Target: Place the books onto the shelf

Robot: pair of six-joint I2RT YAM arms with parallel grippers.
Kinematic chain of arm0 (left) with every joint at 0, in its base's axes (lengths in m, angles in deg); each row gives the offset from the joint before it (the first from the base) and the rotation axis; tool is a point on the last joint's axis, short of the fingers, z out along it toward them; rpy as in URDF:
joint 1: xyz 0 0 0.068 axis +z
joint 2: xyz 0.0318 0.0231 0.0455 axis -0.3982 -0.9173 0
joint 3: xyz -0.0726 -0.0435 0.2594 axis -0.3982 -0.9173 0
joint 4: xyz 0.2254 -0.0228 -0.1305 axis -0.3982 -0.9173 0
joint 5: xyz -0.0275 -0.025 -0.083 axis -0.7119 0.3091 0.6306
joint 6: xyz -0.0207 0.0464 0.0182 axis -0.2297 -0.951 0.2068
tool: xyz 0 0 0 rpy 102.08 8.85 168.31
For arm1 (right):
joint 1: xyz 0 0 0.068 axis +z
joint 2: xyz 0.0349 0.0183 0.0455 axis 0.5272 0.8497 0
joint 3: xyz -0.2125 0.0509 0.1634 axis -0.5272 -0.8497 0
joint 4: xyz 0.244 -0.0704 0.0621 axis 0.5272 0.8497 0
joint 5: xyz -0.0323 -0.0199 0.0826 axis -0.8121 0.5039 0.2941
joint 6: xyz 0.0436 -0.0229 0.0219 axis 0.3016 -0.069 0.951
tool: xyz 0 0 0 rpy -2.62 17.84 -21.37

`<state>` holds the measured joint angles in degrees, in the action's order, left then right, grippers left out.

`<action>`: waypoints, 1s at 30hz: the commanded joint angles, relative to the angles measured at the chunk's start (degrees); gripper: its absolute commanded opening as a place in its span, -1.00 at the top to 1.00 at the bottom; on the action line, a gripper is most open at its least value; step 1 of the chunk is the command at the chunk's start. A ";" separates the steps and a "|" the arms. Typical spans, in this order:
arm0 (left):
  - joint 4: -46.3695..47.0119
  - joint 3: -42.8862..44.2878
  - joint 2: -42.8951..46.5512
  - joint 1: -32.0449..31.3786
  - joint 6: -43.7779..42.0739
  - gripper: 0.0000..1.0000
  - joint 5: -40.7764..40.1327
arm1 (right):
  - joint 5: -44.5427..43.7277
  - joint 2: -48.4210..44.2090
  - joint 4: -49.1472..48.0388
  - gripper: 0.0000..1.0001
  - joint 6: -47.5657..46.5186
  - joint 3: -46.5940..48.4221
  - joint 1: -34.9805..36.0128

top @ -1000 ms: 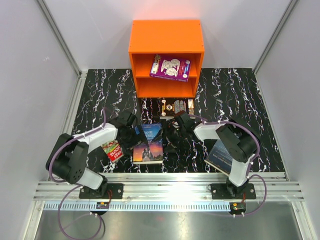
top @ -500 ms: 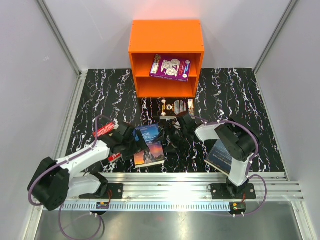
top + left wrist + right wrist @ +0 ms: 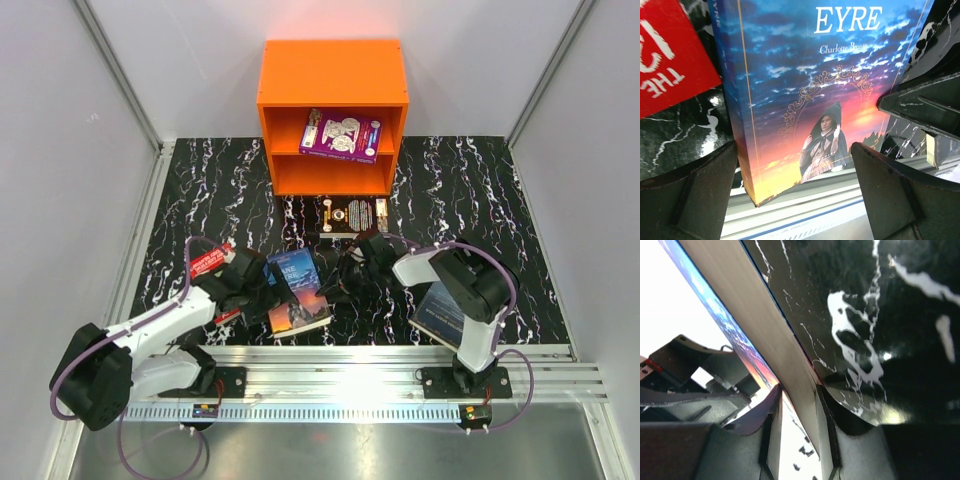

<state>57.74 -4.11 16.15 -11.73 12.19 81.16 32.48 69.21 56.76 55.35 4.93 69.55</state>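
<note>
While right jaws pinch Jane Eyre (image 3: 805, 100), left jaws gape astride it, red book (image 3: 670, 60) beside

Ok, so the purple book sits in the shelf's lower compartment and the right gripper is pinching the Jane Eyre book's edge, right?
Not quite: the purple book lies in the upper compartment of the shelf, as the top external view shows. The rest holds: the right gripper is closed on the edge of the Jane Eyre book, seen in the right wrist view.

Left gripper (image 3: 268, 292) and right gripper (image 3: 343, 284) flank a blue sunset-cover paperback (image 3: 300, 312) on the black marbled worktop (image 3: 200, 190); a purple book (image 3: 341, 134) lies inside the orange shelf (image 3: 333, 70).
</note>
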 commanded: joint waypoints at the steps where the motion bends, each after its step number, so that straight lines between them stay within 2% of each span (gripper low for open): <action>1: 30.83 3.00 0.95 -2.68 7.28 -0.86 15.19 | -4.22 -1.35 10.62 1.00 -0.83 1.51 5.94; 4: 26.63 5.46 1.13 -2.59 4.56 -0.89 14.48 | -4.23 -5.30 12.82 1.00 -1.62 3.44 6.30; 5: 21.39 7.73 1.56 -2.51 3.42 -0.96 13.79 | -4.31 -7.48 13.70 1.00 -2.14 3.97 6.30; 8: 15.72 8.46 5.25 -1.11 1.04 -0.97 11.14 | -4.93 -12.59 17.20 1.00 -1.98 5.73 6.30; 14: 14.75 -1.55 17.01 6.18 2.97 -0.97 12.20 | -6.16 -20.23 22.58 1.00 -0.57 8.98 6.12; 24: 29.50 -22.56 24.59 7.43 16.75 -0.98 14.30 | -5.89 -23.85 16.79 1.00 8.13 6.97 5.16; 26: 35.38 -27.63 25.55 7.43 19.57 -0.98 14.48 | -5.63 -23.15 16.43 1.00 8.84 7.92 4.89; 28: 39.68 -30.03 26.96 7.51 23.44 -0.97 14.04 | -5.63 -22.71 17.13 1.00 8.84 8.98 4.80; 30: 40.06 -32.15 27.93 7.43 24.33 -0.97 13.69 | -5.81 -22.80 18.44 1.00 8.49 10.39 4.54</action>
<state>86.59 -31.67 42.36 -4.02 31.11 93.05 22.91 47.94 80.21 60.86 10.59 74.45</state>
